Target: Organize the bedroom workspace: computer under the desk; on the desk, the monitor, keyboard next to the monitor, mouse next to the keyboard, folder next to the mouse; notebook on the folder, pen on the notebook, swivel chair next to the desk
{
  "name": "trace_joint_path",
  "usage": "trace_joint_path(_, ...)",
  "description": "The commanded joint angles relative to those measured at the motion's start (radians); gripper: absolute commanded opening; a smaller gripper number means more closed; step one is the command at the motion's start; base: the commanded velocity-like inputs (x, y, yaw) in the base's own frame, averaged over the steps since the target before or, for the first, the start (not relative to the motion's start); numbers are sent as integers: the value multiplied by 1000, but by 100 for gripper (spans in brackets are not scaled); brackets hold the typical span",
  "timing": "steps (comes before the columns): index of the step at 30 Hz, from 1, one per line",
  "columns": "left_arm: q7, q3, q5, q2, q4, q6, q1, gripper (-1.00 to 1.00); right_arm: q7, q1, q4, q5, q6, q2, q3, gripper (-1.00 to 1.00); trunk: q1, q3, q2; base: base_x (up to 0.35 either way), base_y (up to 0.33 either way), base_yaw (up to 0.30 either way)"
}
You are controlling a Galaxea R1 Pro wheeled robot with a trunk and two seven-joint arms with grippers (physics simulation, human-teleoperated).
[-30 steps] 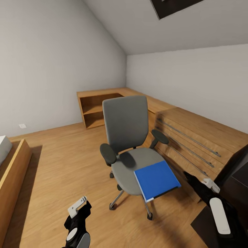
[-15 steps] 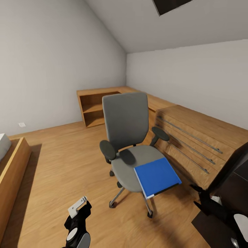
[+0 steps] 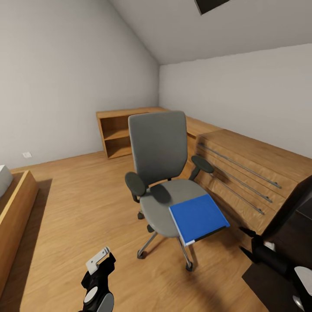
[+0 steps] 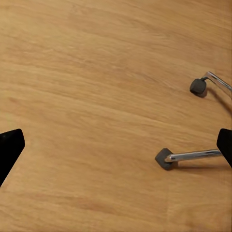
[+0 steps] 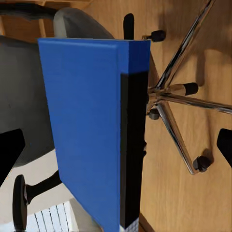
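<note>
The swivel chair (image 3: 161, 173), grey with black armrests and a chrome base, stands mid-room facing me. The blue folder (image 3: 197, 217) lies on the seat's front right corner and overhangs its edge. My right gripper (image 3: 252, 243) hovers low, to the right of the folder. In the right wrist view the right gripper (image 5: 116, 145) is open, with the folder (image 5: 87, 121) and the chair base (image 5: 169, 96) ahead of it. My left gripper (image 3: 100, 272) hangs over bare floor in front of the chair. It is wide open (image 4: 116, 150), with two chair castors (image 4: 165, 158) nearby. A black edge of the desk (image 3: 299, 229) shows at the far right.
A wooden chest of drawers (image 3: 247, 169) runs along the right wall behind the chair. Light wooden corner shelving (image 3: 119, 132) fills the far corner. A low wooden bed frame (image 3: 15, 208) lines the left edge. Open wooden floor (image 3: 82, 195) lies left of the chair.
My right arm has drawn back toward the lower right corner of the head view. The whole view has shifted slightly, so the camera moved. Chair and folder keep their places.
</note>
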Motion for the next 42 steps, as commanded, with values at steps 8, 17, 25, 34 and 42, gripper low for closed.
trace_joint_path(8, 1, -2, 11, 0, 2, -8, -1, 100, 77, -1, -16, 6, -17, 3, 20, 100, 31, -26, -57, 0, 0, 0)
trace_joint_path(17, 1, -5, 10, -1, 4, -8, -1, 100, 182, 1, -19, 22, -144, 1, 22, 100, 65, -54, -120, 0, 0, 0)
trace_joint_path(25, 1, -8, 9, -1, 4, -8, -1, 100, 556, 2, 28, 191, -178, 2, 22, 100, 96, -79, -176, 0, 0, 0)
trace_joint_path(34, 1, -9, 9, -1, 4, -8, -1, 100, 648, 2, 54, 233, -204, 2, 22, 100, 130, -107, -239, 0, 0, 0)
trace_joint_path(42, 1, -12, 8, -1, 4, -8, -1, 100, 649, 2, 55, 236, -209, 1, 23, 100, 161, -133, -295, 0, 0, 0)
